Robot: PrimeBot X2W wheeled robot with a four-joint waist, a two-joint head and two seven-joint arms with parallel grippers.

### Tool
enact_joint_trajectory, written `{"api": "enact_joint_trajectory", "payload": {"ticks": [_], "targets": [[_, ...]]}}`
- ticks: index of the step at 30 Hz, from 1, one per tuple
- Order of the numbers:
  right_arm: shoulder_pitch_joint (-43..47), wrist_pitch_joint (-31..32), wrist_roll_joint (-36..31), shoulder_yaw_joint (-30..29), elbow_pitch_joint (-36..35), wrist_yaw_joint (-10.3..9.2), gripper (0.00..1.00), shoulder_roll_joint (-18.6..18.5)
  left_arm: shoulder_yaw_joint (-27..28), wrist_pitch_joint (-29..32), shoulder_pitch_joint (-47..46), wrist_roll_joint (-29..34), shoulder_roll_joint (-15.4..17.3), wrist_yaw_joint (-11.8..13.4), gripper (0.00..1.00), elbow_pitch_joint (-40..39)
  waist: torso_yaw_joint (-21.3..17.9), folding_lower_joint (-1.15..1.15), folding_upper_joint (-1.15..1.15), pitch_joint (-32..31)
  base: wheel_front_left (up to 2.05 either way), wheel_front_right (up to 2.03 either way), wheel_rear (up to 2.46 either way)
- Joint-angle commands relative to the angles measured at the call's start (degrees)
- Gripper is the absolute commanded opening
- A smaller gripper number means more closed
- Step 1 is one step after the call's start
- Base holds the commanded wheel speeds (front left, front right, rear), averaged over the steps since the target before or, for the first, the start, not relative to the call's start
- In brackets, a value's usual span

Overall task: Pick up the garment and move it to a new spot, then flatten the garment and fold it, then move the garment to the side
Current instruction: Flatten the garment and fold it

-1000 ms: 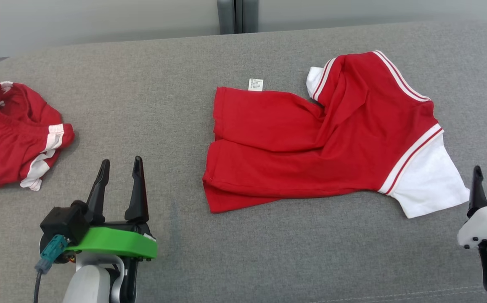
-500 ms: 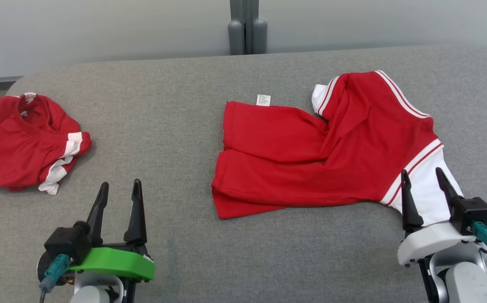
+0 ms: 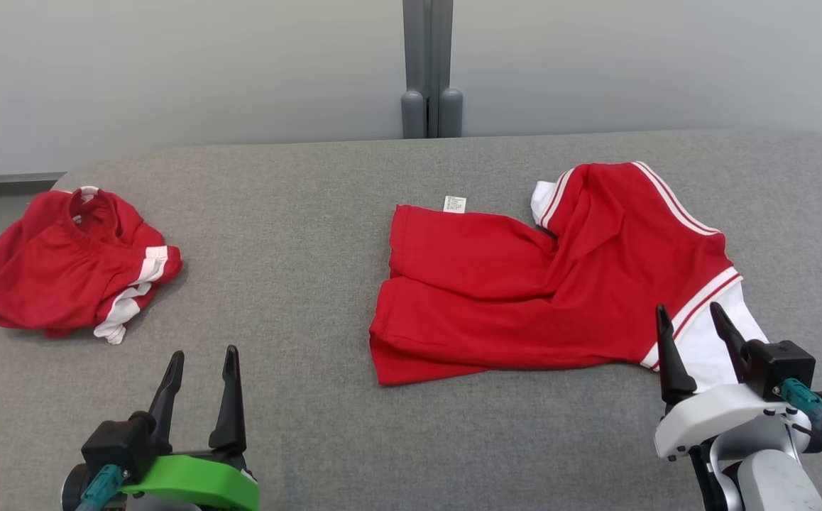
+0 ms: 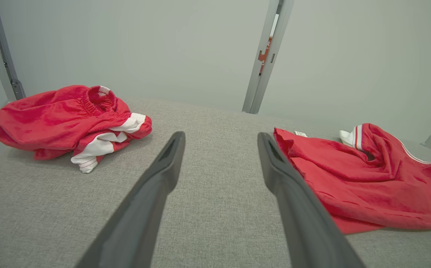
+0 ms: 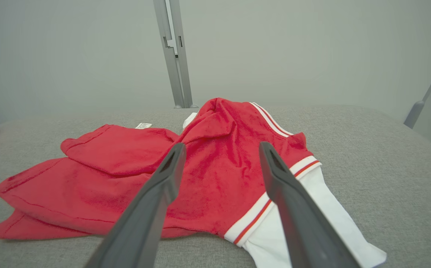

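Observation:
The garment (image 3: 546,298) is a red shirt with white sleeves and striped trim, lying rumpled and partly doubled over on the grey padded table (image 3: 311,213). My right gripper (image 3: 688,307) stands open at the near right, its fingertips in front of the shirt's white sleeve (image 3: 705,348). In the right wrist view the garment (image 5: 208,175) spreads just beyond the open right gripper (image 5: 222,145). My left gripper (image 3: 204,351) stands open over bare table at the near left, well left of the shirt. The left wrist view has the garment (image 4: 368,186) to the right of the open left gripper (image 4: 221,134).
A second red garment with white stripes (image 3: 63,277) lies bunched at the table's far left edge, also visible as a red heap (image 4: 63,119). A grey post (image 3: 429,71) stands against the pale wall behind the table. The table's left end is rounded.
The head camera has tilted up, so the whole picture has slid down. My right gripper has come in from the right edge to the white sleeve. The garments lie as before.

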Motion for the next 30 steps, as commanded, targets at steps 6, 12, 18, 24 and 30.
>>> {"api": "enact_joint_trajectory", "payload": {"ticks": [6, 12, 18, 24, 30], "targets": [[-0.1, 1.5, 0.9, 2.2, -1.4, -0.01, 1.00, -0.4, 0.3, 0.0, 0.5, 0.2, 0.4, -0.2, 1.00, 1.0, -0.7, 0.00, 0.00, -0.2, 0.00, 0.00, 0.00], [-0.7, 2.9, 2.0, 3.8, -2.4, -0.01, 1.00, -1.0, -0.1, 0.0, -1.9, -0.2, 0.7, -0.2, 1.00, 2.8, -1.0, 0.00, 0.00, 0.3, 0.00, 0.00, 0.00], [-0.6, 3.8, 3.0, 4.5, -2.3, -0.01, 1.00, -1.6, -0.4, 0.0, -2.7, -0.5, 0.8, -0.2, 1.00, 3.4, -1.2, 0.00, 0.00, 0.5, 0.00, 0.00, 0.00], [-0.4, 4.3, 3.6, 5.2, -2.3, -0.01, 1.00, -1.6, -0.7, 0.0, -2.3, -0.6, 0.7, -0.2, 1.00, 3.6, -1.4, 0.00, 0.00, 0.7, 0.00, 0.00, 0.00], [-1.2, 7.3, 4.3, 4.2, -3.4, -0.01, 1.00, -3.0, -3.6, 0.0, -4.6, -1.2, 0.6, -0.2, 1.00, 5.3, -1.5, 0.00, 0.00, 2.1, 0.00, 0.00, 0.00]]}}
